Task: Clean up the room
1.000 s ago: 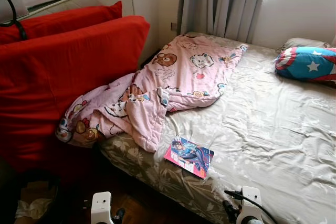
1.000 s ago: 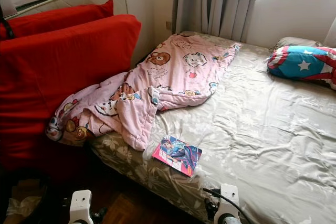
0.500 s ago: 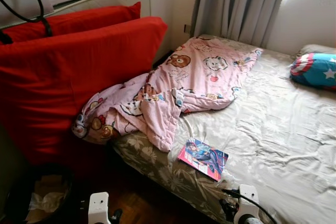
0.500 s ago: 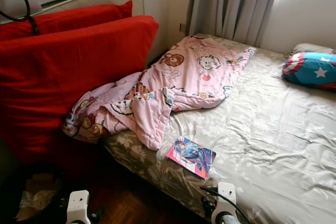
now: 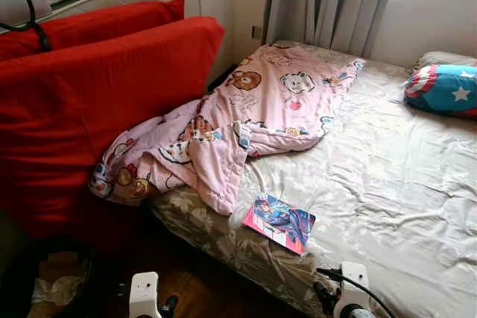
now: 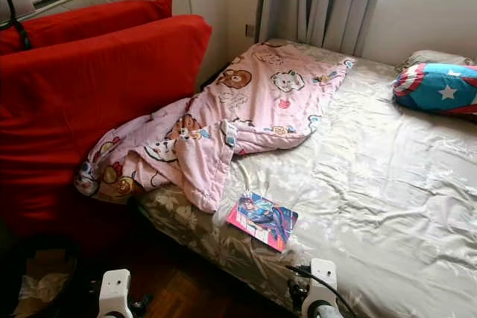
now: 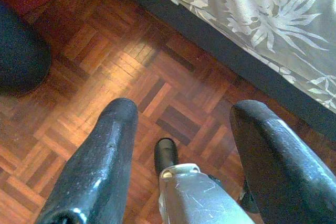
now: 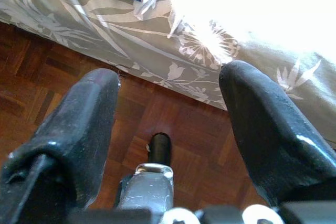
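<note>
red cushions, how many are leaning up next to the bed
2: the front cushion stands against the bed's side by the pink blanket; the back cushion peeks above it. More could be hidden behind.

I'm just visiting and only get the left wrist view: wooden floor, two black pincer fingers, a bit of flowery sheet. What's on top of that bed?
Observer: A pink cartoon blanket lies crumpled on the bed, hanging over its left side.
Operator: Anything else up there?
Observer: A colourful comic book lies near the bed's front edge.
Operator: And the other pincer?
Observer: The right pincer is open above the floor, beside the bed.
</note>
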{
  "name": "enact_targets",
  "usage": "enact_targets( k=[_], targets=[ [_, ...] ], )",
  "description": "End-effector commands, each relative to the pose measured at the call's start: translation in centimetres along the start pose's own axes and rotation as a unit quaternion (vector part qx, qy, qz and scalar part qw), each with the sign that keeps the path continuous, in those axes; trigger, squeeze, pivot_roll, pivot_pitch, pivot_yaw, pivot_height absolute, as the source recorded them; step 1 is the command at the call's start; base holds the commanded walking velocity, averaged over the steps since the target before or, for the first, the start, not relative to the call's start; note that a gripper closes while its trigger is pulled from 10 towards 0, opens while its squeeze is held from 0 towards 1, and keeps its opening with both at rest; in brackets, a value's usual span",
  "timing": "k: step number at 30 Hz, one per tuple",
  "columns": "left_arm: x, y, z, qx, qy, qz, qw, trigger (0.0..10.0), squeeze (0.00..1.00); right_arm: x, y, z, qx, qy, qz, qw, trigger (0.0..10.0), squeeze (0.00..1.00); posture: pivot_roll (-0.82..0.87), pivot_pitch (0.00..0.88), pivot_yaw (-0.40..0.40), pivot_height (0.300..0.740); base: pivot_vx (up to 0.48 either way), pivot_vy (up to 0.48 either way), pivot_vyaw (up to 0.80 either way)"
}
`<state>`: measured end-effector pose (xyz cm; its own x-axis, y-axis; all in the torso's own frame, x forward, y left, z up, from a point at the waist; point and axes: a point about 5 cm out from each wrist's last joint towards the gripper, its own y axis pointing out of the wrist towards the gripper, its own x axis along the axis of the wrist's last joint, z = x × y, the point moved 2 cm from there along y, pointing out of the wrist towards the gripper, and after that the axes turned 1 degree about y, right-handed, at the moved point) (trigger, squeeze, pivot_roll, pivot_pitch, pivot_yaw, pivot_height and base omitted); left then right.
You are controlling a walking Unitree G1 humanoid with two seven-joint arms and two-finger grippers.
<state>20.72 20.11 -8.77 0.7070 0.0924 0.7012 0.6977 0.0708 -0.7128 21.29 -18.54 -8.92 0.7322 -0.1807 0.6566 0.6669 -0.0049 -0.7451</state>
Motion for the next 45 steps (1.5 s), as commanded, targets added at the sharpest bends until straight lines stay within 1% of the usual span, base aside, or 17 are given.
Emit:
enact_targets(
  k=[1, 4, 10, 11, 13, 24, 35, 37, 38, 41, 43, 45],
  targets=[
    [-0.14, -0.01, 0.03, 0.002, -0.009, 0.005, 1.0, 10.0, 0.0, 0.1, 0.01, -0.09, 0.0, -0.003, -0.001, 1.0, 10.0, 0.0, 0.03, 0.0, -0.034, 0.74, 0.0, 0.0, 0.0],
    [-0.15, -0.01, 0.02, 0.0, -0.009, 0.005, 1.0, 10.0, 0.0, 0.21, 0.02, 0.02, 0.008, -0.013, -0.002, 1.0, 10.0, 0.0, 0.03, 0.0, -0.034, 0.74, 0.0, 0.0, 0.0],
    [-0.14, 0.0, -0.01, -0.001, -0.011, 0.005, 1.0, 10.0, 0.0, 0.17, 0.02, 0.07, 0.011, -0.008, -0.001, 1.0, 10.0, 0.0, 0.03, 0.0, -0.035, 0.74, 0.253, 0.0, 0.8],
    [-0.14, 0.0, -0.01, -0.001, -0.011, 0.005, 1.0, 10.0, 0.0, 0.16, 0.02, 0.07, 0.011, -0.008, -0.001, 1.0, 10.0, 0.0, 0.03, 0.0, -0.035, 0.74, 0.251, 0.0, 0.0],
    [-0.13, 0.0, 0.0, -0.001, -0.011, 0.005, 1.0, 10.0, 0.0, 0.03, 0.01, 0.02, 0.005, 0.009, 0.001, 1.0, 10.0, 0.0, 0.03, 0.0, -0.034, 0.74, 0.255, 0.0, 0.0],
    [-0.18, -0.04, 0.06, -0.002, -0.011, 0.004, 1.0, 10.0, 0.0, -0.03, -0.02, -0.02, 0.0, 0.01, -0.001, 1.0, 10.0, 0.0, 0.02, 0.0, -0.03, 0.74, 0.261, 0.0, 0.0],
    [-0.05, -0.1, 0.02, -0.006, -0.006, -0.007, 1.0, 10.0, 0.0, 0.0, -0.08, -0.11, -0.004, 0.013, -0.011, 1.0, 10.0, 0.0, 0.01, 0.0, -0.027, 0.74, 0.0, 0.0, 0.0],
    [0.07, -0.13, 0.02, -0.006, -0.006, -0.016, 1.0, 10.0, 0.0, 0.08, -0.11, -0.1, -0.003, 0.015, -0.018, 1.0, 10.0, 0.0, 0.01, 0.0, -0.026, 0.74, 0.0, 0.0, 0.0],
    [0.15, -0.22, 0.0, -0.007, -0.01, -0.028, 1.0, 10.0, 0.0, 0.12, -0.18, -0.13, 0.0, 0.016, -0.026, 1.0, 10.0, 0.0, 0.01, 0.0, -0.029, 0.74, 0.0, 0.0, 0.0],
    [0.2, -0.38, -0.06, -0.007, -0.019, -0.045, 0.999, 10.0, 0.0, 0.14, -0.3, -0.25, 0.002, 0.017, -0.038, 0.999, 10.0, 0.0, 0.01, 0.0, -0.033, 0.74, 0.0, 0.0, 0.0],
    [0.28, -0.65, -0.13, -0.009, -0.027, -0.07, 0.997, 10.0, 0.0, 0.2, -0.51, -0.42, 0.005, 0.021, -0.059, 0.998, 10.0, 0.0, 0.01, 0.0, -0.041, 0.74, 0.0, 0.0, 0.0],
    [0.39, -0.78, -0.15, -0.012, -0.028, -0.083, 0.996, 10.0, 0.0, 0.24, -0.61, -0.45, 0.007, 0.022, -0.068, 0.997, 10.0, 0.0, 0.0, 0.0, -0.042, 0.74, 0.0, 0.0, 0.0]
  ],
)
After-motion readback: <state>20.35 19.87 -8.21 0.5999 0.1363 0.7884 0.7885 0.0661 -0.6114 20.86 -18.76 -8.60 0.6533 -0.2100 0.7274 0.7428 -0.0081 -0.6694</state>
